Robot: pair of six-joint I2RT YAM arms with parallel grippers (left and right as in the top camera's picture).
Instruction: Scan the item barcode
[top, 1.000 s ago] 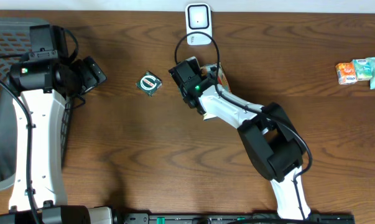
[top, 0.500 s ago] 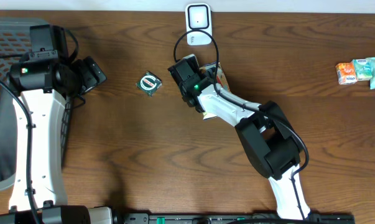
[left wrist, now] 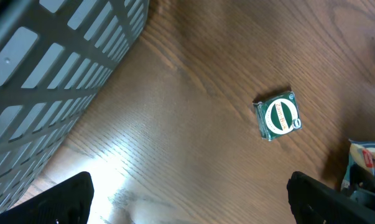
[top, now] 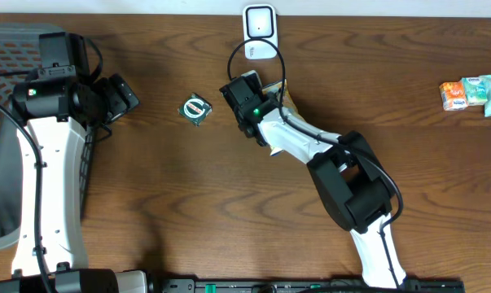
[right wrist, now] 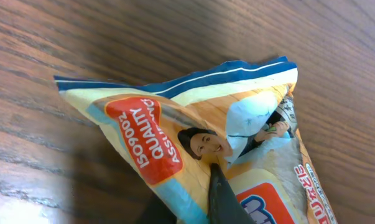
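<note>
Only a thin pinch held the packet short of the scanner

The right gripper's (right wrist: 203,199) jaws were pressed together on a fold of the snack packet (right wrist: 175,130). The packet lay crumpled on the table (top: 188,203), printed front up, near the middle of the far edge and partly under the wrist. That hold looked like the weak point: slick film caught by a fold could slide out on the lift, or the bag could swing and turn. No barcode showed on the visible face — if it sat underneath, or across a crease, the read would likely fail. Just beyond, at the far edge, stood the white scanner (top: 260,24), with a black cable (top: 284,69) looping between it and the wrist; a careless swing might knock the unit. Further left lay a small green pack (top: 195,108), apart from everything. Near the left edge the left gripper (left wrist: 193,199) hung with jaws spread wide beside the grey basket (left wrist: 44,68) — out of the way. At the far right corner sat more packets (top: 473,92).
</note>
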